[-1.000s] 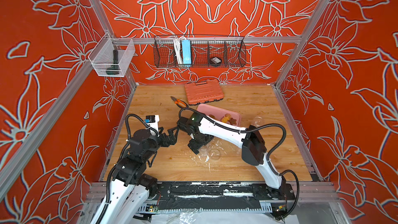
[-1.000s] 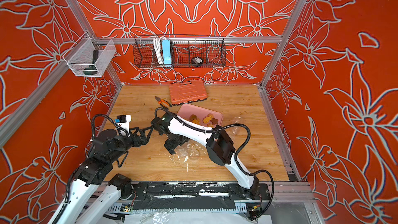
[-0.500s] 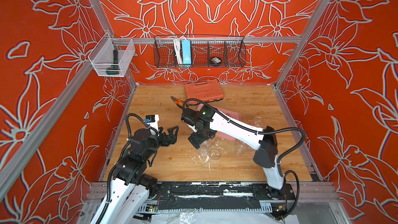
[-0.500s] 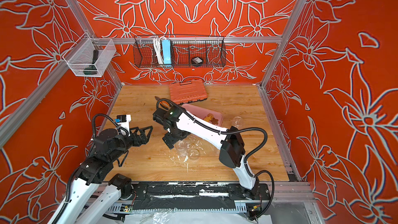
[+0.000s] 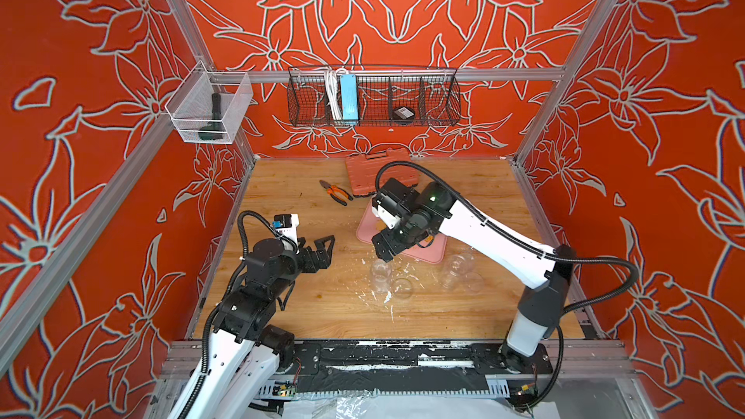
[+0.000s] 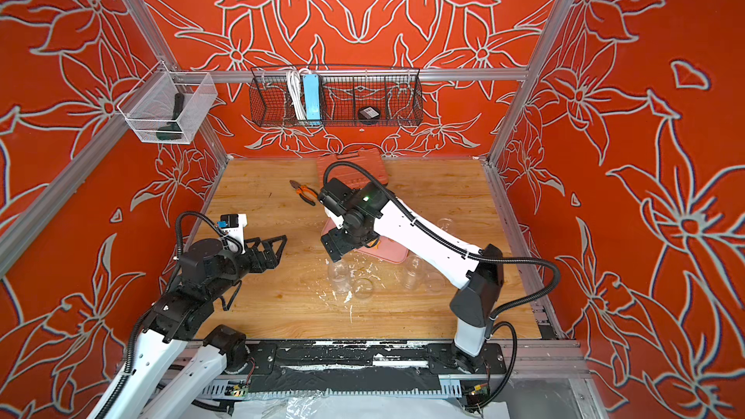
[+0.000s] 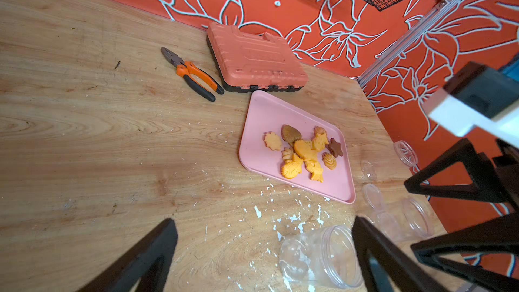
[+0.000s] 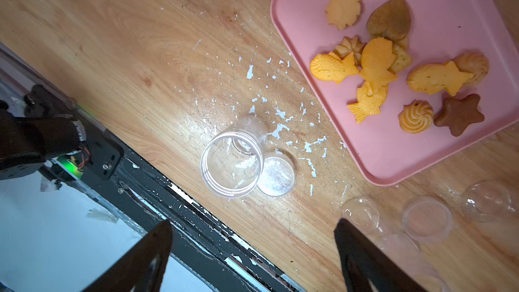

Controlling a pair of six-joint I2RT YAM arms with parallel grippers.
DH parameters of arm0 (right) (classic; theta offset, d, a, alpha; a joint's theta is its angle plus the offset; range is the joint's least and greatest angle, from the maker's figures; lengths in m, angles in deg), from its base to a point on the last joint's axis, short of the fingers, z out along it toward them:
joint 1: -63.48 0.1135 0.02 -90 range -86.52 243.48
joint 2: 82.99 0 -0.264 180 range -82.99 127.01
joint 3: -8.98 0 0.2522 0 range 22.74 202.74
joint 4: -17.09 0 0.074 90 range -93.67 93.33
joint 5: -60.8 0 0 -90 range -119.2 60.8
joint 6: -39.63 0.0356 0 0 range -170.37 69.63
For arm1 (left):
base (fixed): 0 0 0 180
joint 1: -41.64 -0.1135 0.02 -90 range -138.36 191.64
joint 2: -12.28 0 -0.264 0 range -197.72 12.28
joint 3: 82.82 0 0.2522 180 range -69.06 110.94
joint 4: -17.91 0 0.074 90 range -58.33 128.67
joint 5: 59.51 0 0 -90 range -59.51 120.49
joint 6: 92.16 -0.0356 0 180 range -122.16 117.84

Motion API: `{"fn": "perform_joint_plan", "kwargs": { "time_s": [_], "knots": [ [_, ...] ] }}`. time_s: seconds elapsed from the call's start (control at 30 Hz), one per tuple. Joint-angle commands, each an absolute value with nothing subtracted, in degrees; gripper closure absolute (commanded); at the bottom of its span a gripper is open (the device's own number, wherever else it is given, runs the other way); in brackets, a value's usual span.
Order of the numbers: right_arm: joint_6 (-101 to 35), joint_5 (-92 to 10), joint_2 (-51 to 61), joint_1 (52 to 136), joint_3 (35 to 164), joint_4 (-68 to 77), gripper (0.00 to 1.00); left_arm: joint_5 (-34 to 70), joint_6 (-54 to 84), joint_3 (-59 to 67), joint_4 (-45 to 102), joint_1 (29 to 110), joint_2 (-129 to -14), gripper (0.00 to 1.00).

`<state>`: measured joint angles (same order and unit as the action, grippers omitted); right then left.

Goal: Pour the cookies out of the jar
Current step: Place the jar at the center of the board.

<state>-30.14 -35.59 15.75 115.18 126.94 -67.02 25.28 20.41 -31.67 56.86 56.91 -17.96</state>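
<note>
Hovering above the table, the right gripper has its jaws spread wide and empty; the left gripper gapes likewise. The cookies lie on the tray; the empty jar rests beside its lid.

Orange-red walls bear white-outlined flowers. The table is pale wood grain, flecked white. The pink tray holds orange-yellow and tan cookies, one star brown. In both top views, orange-and-black pliers lie at the tray's 11 o'clock, a salmon case at 12, a clear jar at 6
</note>
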Motion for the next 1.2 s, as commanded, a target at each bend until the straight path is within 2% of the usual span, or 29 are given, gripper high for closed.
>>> {"fn": "perform_joint_plan", "kwargs": {
  "time_s": [0.0, 0.47, 0.8, 1.0, 1.17],
  "knots": [
    [-28.49, -40.15, 10.32, 111.76, 122.28, -62.01, 0.08, 25.31, 20.94, -32.08, 56.13, 56.49, -18.25, 0.02],
    [-20.85, -54.55, -11.44, 92.68, 98.49, -40.88, 0.04, 25.02, 20.86, -32.19, 56.19, 56.49, -19.15, 0.02],
    [-10.91, -61.01, -21.42, 82.07, 84.37, -22.05, 0.01, 24.96, 20.82, -32.05, 56.26, 56.49, -20.05, 0.03],
    [-10.52, -58.64, -25.33, 79.49, 79.5, -16.41, 0.01, 25.22, 20.9, -31.9, 56.59, 56.49, -20.75, 0.02],
    [-11.47, -51.31, -29.47, 79.1, 74.54, -10.03, 0.01, 26.09, 21.25, -31.7, 56.91, 56.49, -20.86, 0.02]
  ]
}}
